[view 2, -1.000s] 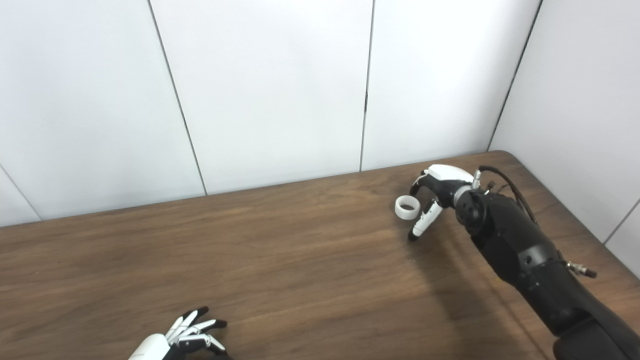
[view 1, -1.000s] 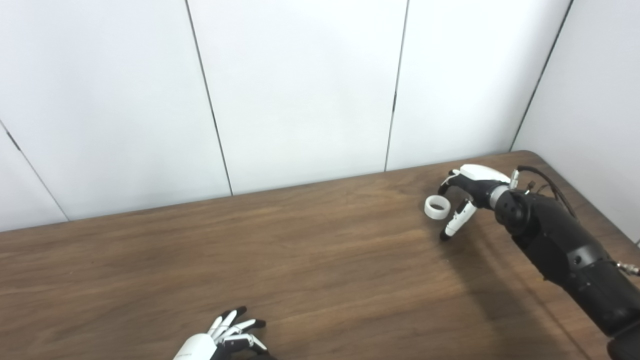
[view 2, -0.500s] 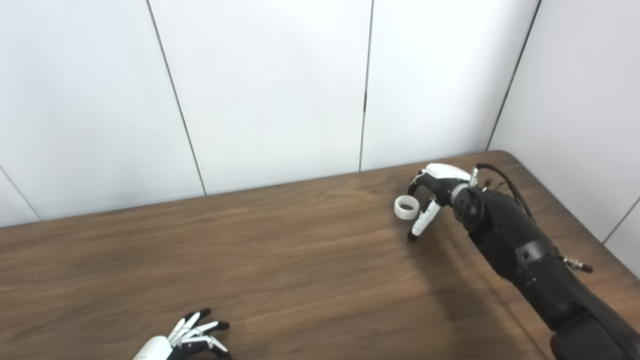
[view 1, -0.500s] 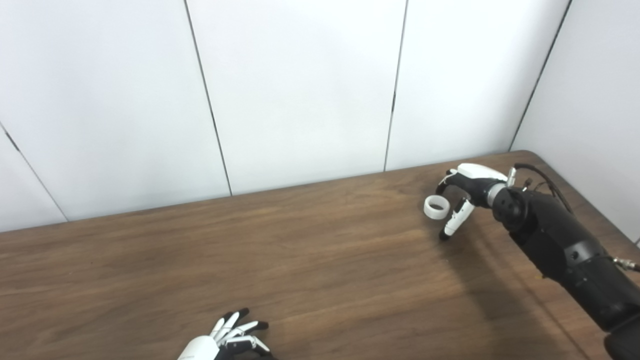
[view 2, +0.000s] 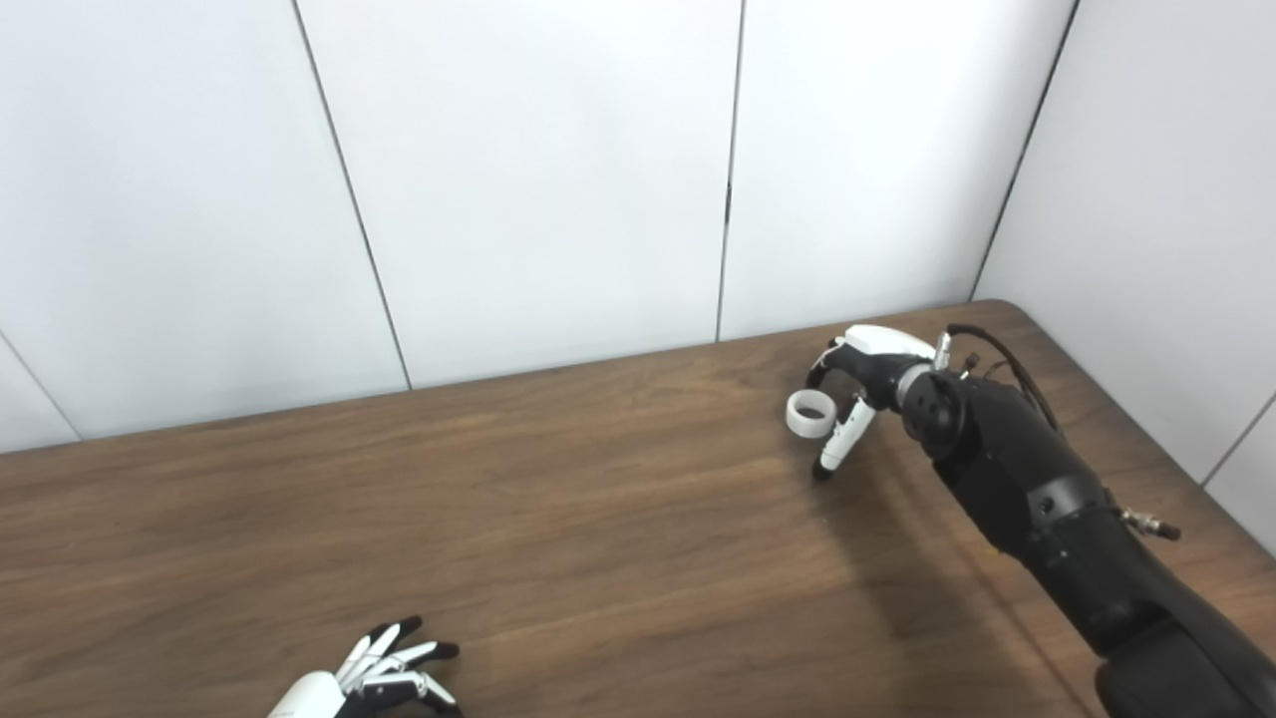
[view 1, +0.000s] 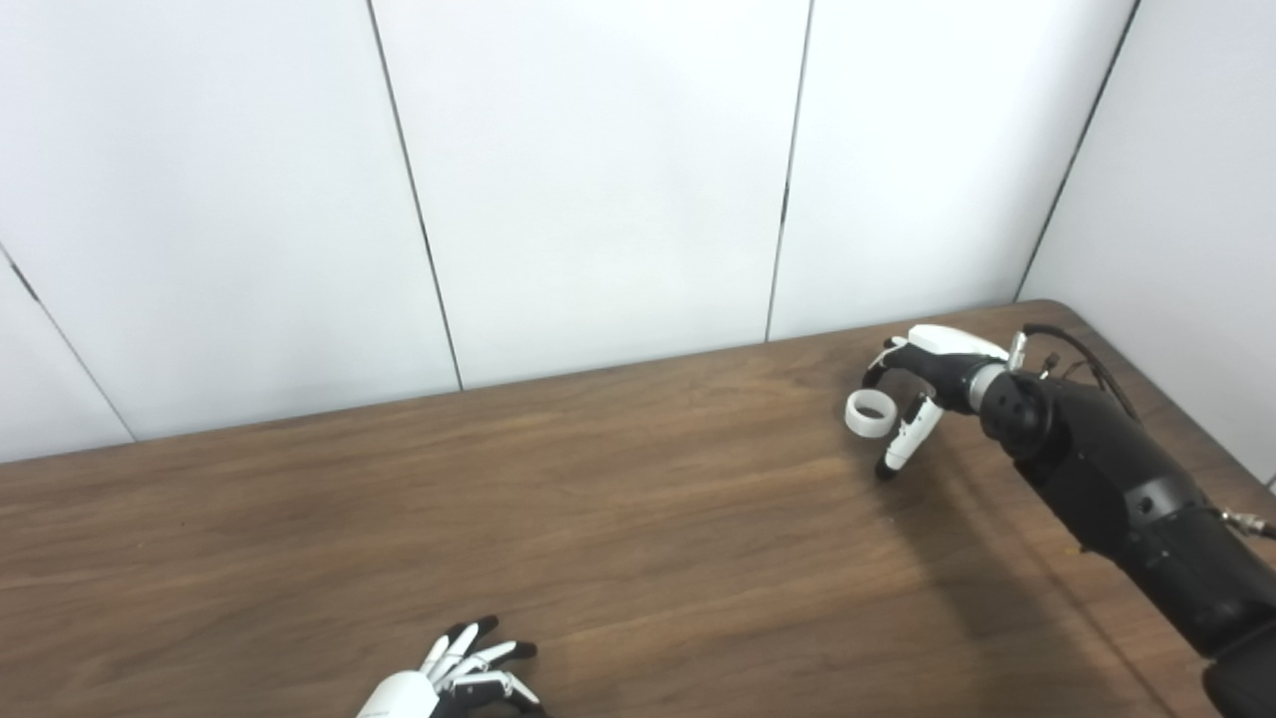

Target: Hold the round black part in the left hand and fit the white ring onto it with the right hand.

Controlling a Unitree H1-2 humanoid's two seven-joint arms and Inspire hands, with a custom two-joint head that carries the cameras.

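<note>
Small white plastic ring [view 1: 869, 414] on the brown wooden desk [view 1: 638, 538], cupped between the spread fingers [view 1: 905, 444] of the right hand [view 1: 922, 384], not yet pinched; left hand [view 1: 454, 678] low, fingers apart, empty; round black part nowhere visible. Risk: uneven closing could nudge the light ring sliding away

Left robot hand [view 1: 439, 683]: cut off by the bottom edge in both views; only the fingers [view 2: 394, 648] and part of the back show, palm and arm out of frame. What lies under it on the table [view 1: 598, 519] cannot be told.

Right robot hand [view 2: 862, 384]: contact with the white ring [view 1: 869, 413] hidden; the fingers curl over the ring's far side. Grip or mere touch cannot be told.
</note>
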